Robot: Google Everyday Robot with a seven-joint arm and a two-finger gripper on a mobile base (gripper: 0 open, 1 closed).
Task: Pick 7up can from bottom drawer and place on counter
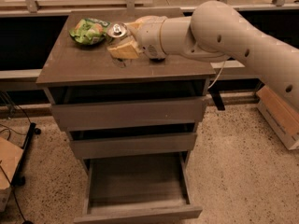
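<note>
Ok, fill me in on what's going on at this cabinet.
The robot's arm reaches across the counter, its gripper shut on the 7up can, held close beside a green snack bag. Whether the can touches the counter yet, I cannot tell. The bottom drawer stands pulled open below.

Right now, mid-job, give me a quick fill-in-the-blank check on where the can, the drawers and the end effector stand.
1. The end effector grips the 7up can over the ___.
2. The bottom drawer is pulled ___.
3. A ___ bag lies beside the can.
Missing words: counter; open; green.
</note>
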